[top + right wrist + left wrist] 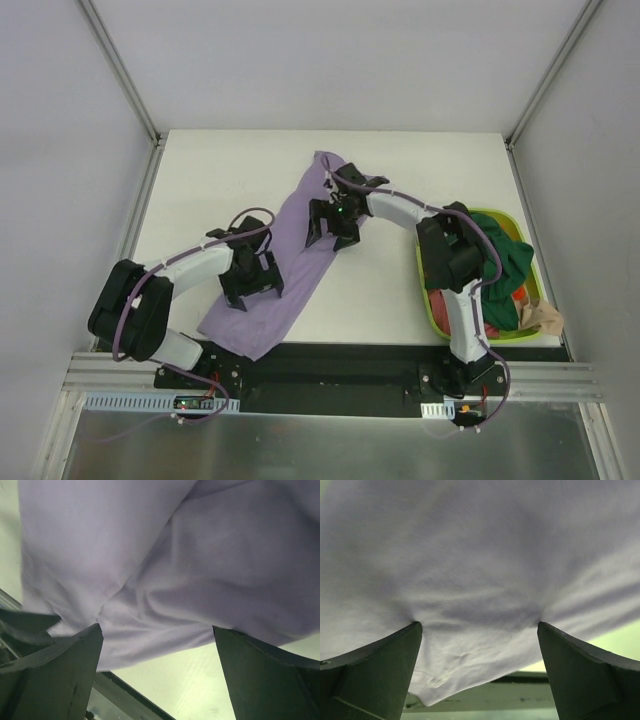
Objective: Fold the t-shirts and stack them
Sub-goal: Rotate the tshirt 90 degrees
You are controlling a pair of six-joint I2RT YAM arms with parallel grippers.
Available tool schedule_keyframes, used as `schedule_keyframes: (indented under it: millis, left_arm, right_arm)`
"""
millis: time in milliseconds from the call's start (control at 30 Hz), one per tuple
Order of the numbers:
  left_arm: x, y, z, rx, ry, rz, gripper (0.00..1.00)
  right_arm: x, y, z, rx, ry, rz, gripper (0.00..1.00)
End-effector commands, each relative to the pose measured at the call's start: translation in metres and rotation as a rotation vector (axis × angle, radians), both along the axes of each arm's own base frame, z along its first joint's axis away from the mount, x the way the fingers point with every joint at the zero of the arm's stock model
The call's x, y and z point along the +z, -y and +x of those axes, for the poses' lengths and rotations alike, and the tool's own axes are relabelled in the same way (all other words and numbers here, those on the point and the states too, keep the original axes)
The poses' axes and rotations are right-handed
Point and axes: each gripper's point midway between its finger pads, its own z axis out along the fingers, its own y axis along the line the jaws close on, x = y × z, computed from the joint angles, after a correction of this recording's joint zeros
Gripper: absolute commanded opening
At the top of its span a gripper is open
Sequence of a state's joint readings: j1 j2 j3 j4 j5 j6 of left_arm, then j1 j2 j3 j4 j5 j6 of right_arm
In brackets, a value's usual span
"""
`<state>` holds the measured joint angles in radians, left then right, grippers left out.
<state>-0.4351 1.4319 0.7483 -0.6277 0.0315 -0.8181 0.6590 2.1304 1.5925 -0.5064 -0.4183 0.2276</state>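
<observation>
one light purple soft cloth t-shirt (292,232) lay as long diagonal band on white table (220,170), running from far centre to near-left edge, near end wider. left gripper (255,296): fingers stood wide apart, tips down on near part of cloth, fabric puckered at each tip, nothing clamped. right gripper (328,238): fingers wide apart over far part of same shirt, nothing clamped. lime-green plastic basket (513,217) at table's right side held dark green cloth shirt (505,262) heaped over red-pink cloth shirt (512,298).

The lavender t-shirt (298,240) is soft, matt, creased cloth on a smooth matt table (220,170).
</observation>
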Motion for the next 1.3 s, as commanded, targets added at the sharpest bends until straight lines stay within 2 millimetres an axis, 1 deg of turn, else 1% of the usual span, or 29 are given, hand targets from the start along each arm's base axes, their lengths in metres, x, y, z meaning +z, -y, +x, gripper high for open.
schedule_keyframes:
  millis: [0,100,133,167,200,267,333,367,433,467,533,633,667,700,733,767,800,867,933,1033,1100,1167,1200,1267]
  left_arm:
    - [0.021,0.074,0.012,-0.16,0.013,-0.25,0.99]
    - [0.026,0.107,0.015,-0.256,0.01,-0.285,0.99]
    - [0.028,0.117,0.017,-0.297,0.012,-0.293,0.99]
    - [0.027,0.123,0.02,-0.308,0.004,-0.301,0.99]
    - [0.026,0.127,0.023,-0.309,-0.003,-0.307,0.99]
    - [0.025,0.133,0.031,-0.325,0.001,-0.306,0.99]
    - [0.034,0.141,0.041,-0.342,0.028,-0.328,0.99]
    - [0.039,0.144,0.043,-0.353,0.044,-0.341,0.99]
    - [0.053,0.144,0.047,-0.363,0.094,-0.35,0.99]
    - [0.059,0.142,0.048,-0.367,0.121,-0.348,0.99]
    - [0.065,0.132,0.045,-0.361,0.162,-0.327,0.99]
    - [0.064,0.118,0.035,-0.364,0.182,-0.299,0.99]
    - [0.06,0.113,0.029,-0.366,0.173,-0.288,0.99]
    - [0.056,0.109,0.024,-0.364,0.163,-0.279,0.99]
    - [0.05,0.104,0.018,-0.358,0.147,-0.266,0.97]
    - [0.043,0.099,0.011,-0.351,0.124,-0.253,0.93]
    - [0.038,0.097,0.005,-0.35,0.11,-0.244,0.9]
    - [0.029,0.093,-0.004,-0.35,0.082,-0.228,0.85]
    - [0.024,0.091,-0.008,-0.353,0.072,-0.211,0.8]
    - [0.021,0.101,-0.006,-0.382,0.07,-0.244,0.7]
    - [0.016,0.104,-0.004,-0.378,0.069,-0.257,0.62]
    - [0.011,0.11,-0.002,-0.388,0.06,-0.268,0.51]
    - [0.01,0.111,0.0,-0.386,0.055,-0.265,0.47]
    - [0.005,0.11,0.003,-0.389,0.055,-0.245,0.45]
  right_arm:
    - [-0.025,0.074,0.063,-0.12,0.001,-0.126,0.96]
    - [-0.024,0.105,0.1,-0.172,0.01,-0.155,0.96]
    - [-0.024,0.11,0.113,-0.18,0.013,-0.157,0.96]
    - [-0.019,0.117,0.126,-0.189,0.017,-0.159,0.96]
    - [-0.019,0.121,0.136,-0.184,0.028,-0.167,0.96]
    - [-0.012,0.134,0.158,-0.194,0.061,-0.187,0.96]
    - [0.004,0.139,0.17,-0.181,0.092,-0.186,0.96]
    - [0.015,0.137,0.171,-0.167,0.114,-0.179,0.96]
    - [0.037,0.136,0.165,-0.123,0.164,-0.164,0.96]
    - [0.048,0.136,0.157,-0.096,0.196,-0.165,0.96]
    - [0.07,0.135,0.142,-0.051,0.276,-0.18,0.96]
    - [0.101,0.138,0.108,-0.015,0.362,-0.207,0.96]
    - [0.108,0.139,0.095,-0.01,0.379,-0.205,0.96]
    - [0.118,0.138,0.082,-0.015,0.408,-0.191,0.96]
    - [0.122,0.139,0.064,-0.017,0.428,-0.193,0.96]
    - [0.124,0.133,0.047,0.0,0.467,-0.193,0.96]
    - [0.119,0.14,0.021,0.004,0.492,-0.214,0.96]
    - [0.106,0.133,-0.019,0.038,0.53,-0.202,0.96]
    - [0.087,0.129,-0.06,0.063,0.509,-0.169,0.96]
    - [0.066,0.124,-0.107,0.07,0.469,-0.113,0.96]
    - [0.051,0.12,-0.136,0.109,0.437,-0.089,0.96]
    - [0.04,0.117,-0.156,0.142,0.413,-0.089,0.96]
    - [0.036,0.116,-0.163,0.155,0.403,-0.092,0.96]
    - [0.027,0.116,-0.171,0.164,0.393,-0.109,0.97]
